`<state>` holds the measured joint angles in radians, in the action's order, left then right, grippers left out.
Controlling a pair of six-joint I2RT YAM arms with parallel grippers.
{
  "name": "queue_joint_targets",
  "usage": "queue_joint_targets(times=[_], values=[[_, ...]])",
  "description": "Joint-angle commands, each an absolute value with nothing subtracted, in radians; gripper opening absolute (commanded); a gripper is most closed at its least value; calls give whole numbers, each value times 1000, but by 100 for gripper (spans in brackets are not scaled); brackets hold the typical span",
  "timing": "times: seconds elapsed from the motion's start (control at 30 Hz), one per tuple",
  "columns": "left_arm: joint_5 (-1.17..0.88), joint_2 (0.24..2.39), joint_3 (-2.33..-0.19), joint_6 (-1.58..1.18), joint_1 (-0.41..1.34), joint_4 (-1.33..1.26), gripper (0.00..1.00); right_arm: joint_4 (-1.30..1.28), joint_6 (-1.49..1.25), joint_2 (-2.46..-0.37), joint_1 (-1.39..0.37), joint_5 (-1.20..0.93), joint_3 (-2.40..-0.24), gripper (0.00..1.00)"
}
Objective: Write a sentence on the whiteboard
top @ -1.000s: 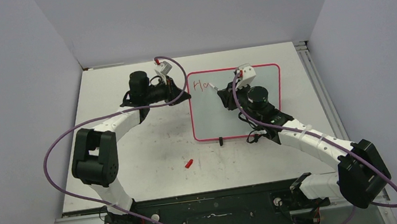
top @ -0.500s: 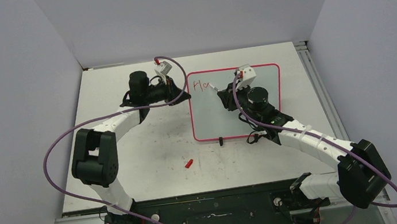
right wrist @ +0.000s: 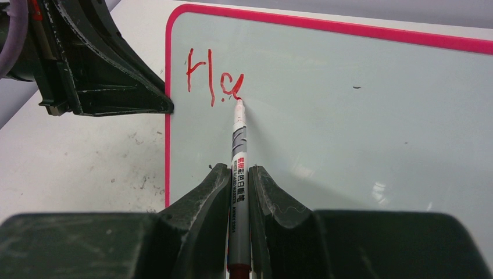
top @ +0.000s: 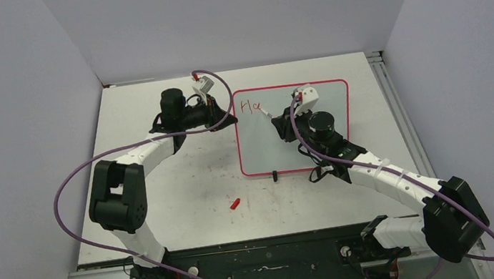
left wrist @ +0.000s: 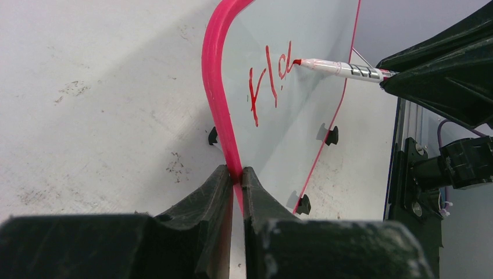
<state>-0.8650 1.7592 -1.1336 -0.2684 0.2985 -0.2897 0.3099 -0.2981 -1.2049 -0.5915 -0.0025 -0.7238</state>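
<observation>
Now, the whiteboard (top: pixel 267 152) stands propped up on the far half of the tabletop (top: pixel 185 184), a little right of centre, its pink-red rim showing all the way round. The left gripper (left wrist: pixel 237 179) reaches in from the side, and its jaws are pinched narrow on the board's left rim, the red edge caught right between the two black fingers. Across from it, the right gripper (right wrist: pixel 238 174) hangs in front of the board with its jaws closed on a marker (right wrist: pixel 239 145), the grey barrel running forward between the fingers. The marker's red tip touches the board at the end of the writing. And the sentence (right wrist: pixel 212 81) so far is only its opening: a tall H and a small a in thin red strokes, tucked into the board's far left corner, close to the spot where the left gripper clamps the rim. The rest of the board is bare pale grey. A black clip foot (top: pixel 274 175) sits at the board's near edge. On the tabletop nearer the arm bases, well apart from the board, lies a small red object (top: pixel 236 203).
</observation>
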Motion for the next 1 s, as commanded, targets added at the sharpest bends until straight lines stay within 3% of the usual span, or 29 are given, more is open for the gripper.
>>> queue_joint_targets(times=[0.0,0.97], values=[[-880,1703,-1138,-250,287,-320,0,300,-284,-1149,-593,54,-720,5],[-879,1701,-1137,-245,287,-318,0,330,-251,-1181,-594,54,-754,5]])
